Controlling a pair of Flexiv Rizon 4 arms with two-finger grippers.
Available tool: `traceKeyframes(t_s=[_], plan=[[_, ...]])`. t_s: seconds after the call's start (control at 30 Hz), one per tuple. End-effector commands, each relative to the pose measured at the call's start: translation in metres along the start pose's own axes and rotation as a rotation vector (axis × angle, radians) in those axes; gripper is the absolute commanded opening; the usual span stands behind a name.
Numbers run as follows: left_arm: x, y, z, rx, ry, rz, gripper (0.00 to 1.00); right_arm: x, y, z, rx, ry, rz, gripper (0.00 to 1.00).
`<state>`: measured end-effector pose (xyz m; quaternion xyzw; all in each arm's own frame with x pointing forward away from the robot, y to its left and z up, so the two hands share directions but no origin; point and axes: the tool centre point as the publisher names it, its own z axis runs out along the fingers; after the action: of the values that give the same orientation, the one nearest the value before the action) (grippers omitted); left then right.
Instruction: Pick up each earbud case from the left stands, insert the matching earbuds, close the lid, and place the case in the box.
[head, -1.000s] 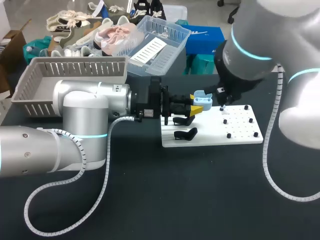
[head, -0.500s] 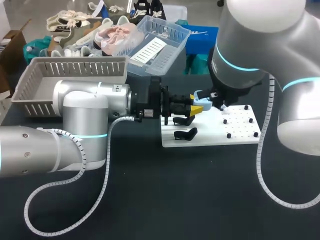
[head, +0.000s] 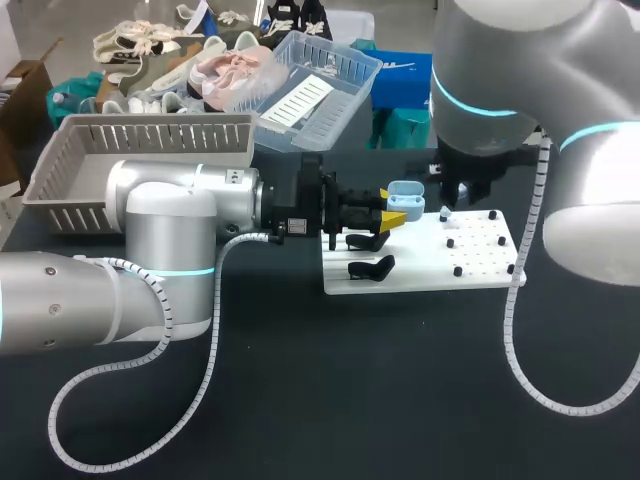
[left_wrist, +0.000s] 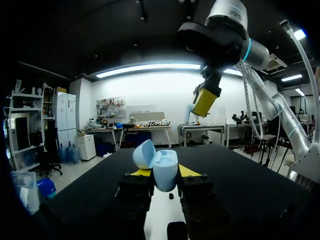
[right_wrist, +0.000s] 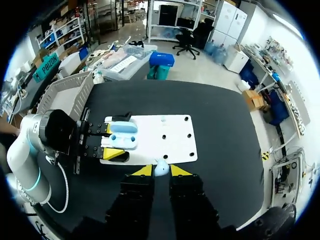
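Head cam high behind, looking down. Left wrist level, close on case (left_wrist: 159, 167); right wrist overhead. All share white board (head: 430, 262).

**Tally on the bench (head: 300, 400)**

One light-blue earbud case (head: 402, 193), lid open. One earbud (right_wrist: 161, 168). One white board (head: 485, 255) with two black stands (head: 371, 267) showing. One grey basket (head: 140, 150). Two arms: left arm (head: 170, 225), right arm (head: 520, 70).

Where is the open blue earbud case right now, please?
The earbud case is held between the yellow fingertips of the left gripper, over the white board's left end, mid head view.
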<state>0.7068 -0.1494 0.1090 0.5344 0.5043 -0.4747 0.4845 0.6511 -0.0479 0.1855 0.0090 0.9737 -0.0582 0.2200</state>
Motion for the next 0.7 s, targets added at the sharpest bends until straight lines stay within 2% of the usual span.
traceKeyframes(t_s=[0.03,0.33,0.47,0.7], plan=[[0.001,0.0,0.0,-0.001,-0.002,0.001,0.0,-0.004,0.014,-0.011,0.049,0.047,-0.013,0.0],[0.001,0.0,0.0,-0.001,-0.002,0.001,0.0,0.002,0.017,-0.014,0.042,0.174,-0.052,0.0],[0.001,0.0,0.0,-0.001,-0.002,0.001,0.0,-0.002,0.023,-0.012,-0.005,0.225,-0.051,0.0],[0.001,0.0,0.0,-0.001,-0.002,0.001,0.0,-0.003,0.026,-0.009,-0.021,0.239,-0.053,0.0]])
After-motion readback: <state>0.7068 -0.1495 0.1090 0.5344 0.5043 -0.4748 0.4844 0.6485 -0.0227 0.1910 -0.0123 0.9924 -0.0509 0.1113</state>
